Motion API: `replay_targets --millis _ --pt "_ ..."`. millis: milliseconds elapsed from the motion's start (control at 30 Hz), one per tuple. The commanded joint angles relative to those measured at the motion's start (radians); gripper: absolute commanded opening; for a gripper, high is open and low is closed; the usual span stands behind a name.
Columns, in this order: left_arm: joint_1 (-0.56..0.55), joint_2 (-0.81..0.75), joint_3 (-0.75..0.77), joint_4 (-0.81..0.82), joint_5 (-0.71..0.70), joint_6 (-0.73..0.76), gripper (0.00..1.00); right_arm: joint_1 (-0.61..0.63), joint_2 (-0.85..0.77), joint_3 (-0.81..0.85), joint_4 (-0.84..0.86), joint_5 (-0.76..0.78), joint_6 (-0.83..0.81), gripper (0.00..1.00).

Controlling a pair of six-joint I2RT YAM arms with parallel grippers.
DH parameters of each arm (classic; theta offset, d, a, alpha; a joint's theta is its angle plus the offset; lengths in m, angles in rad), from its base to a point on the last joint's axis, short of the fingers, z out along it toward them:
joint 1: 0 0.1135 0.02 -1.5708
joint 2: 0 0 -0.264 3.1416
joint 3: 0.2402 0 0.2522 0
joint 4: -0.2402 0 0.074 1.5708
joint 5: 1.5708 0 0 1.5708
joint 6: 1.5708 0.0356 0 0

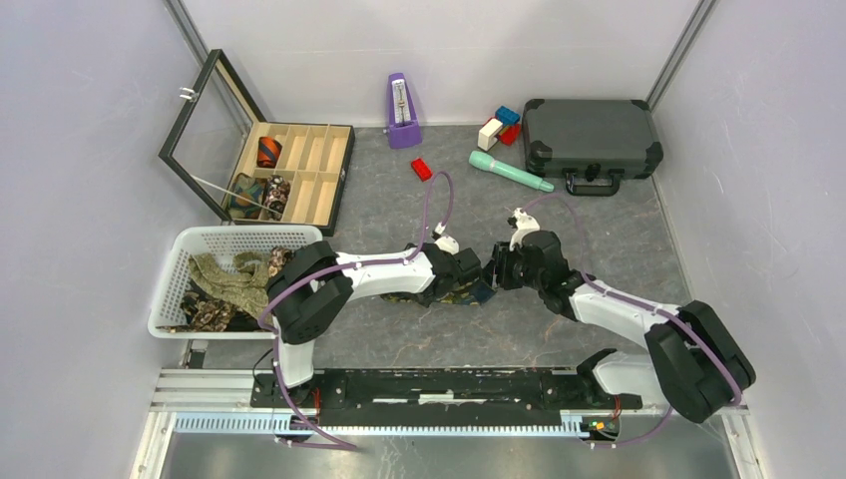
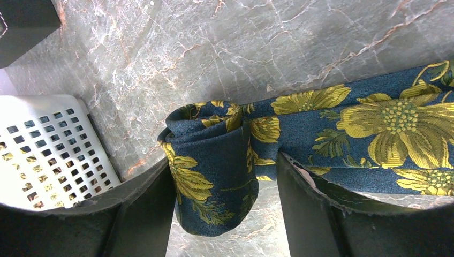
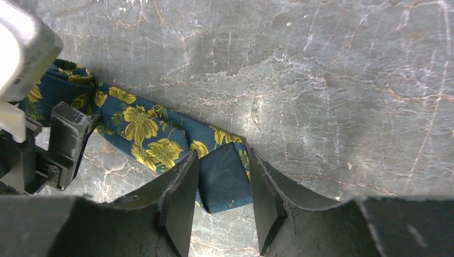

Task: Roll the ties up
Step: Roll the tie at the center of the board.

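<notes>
- The navy tie (image 2: 342, 123), printed with yellow flowers, is laid on the grey marbled table (image 1: 399, 200) near its middle, between the two arms.
- One end of it is wound into a small coil (image 2: 214, 176); the rest of the strip is stretched flat, away to the right of the left wrist view.
- The left gripper (image 2: 225, 179) is opened wide around this coil, with the cloth loose between both fingers (image 2: 144, 214).
- The right gripper (image 3: 222, 187) is closing on the flat opposite end of the tie, which lies between its fingers (image 3: 182, 198).
- In the top view the two grippers are seen tip to tip, very close together.
- Loose ties (image 1: 224, 279) in olive and brown prints are heaped in the white basket (image 1: 244, 232) at the left edge of the table.
- Rolled ties (image 1: 269, 152) are set in compartments of the wooden box (image 1: 324, 160) behind the basket; its glass lid is stood open.
</notes>
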Motion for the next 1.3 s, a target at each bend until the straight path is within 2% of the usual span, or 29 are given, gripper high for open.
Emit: replay_targets --millis 0,300,1133,1167,1267 --pt "-0.009 -0.014 0.025 0.038 0.086 -0.031 0.72 0.005 0.05 -0.026 0.097 -0.053 0.018 0.45" --pt "-0.008 0.002 0.05 0.001 0.072 -0.038 0.73 0.029 0.1 -0.052 0.15 -0.072 0.029 0.44" --pt "-0.018 -0.083 0.062 0.0 0.087 -0.011 0.96 0.031 0.142 -0.056 0.162 -0.053 0.018 0.41" --pt "-0.019 -0.085 0.064 -0.001 0.086 -0.012 0.99 0.031 0.141 -0.055 0.159 -0.051 0.018 0.41" --pt "-0.019 -0.092 0.068 -0.003 0.087 -0.011 1.0 0.031 0.142 -0.047 0.152 -0.049 0.015 0.41"
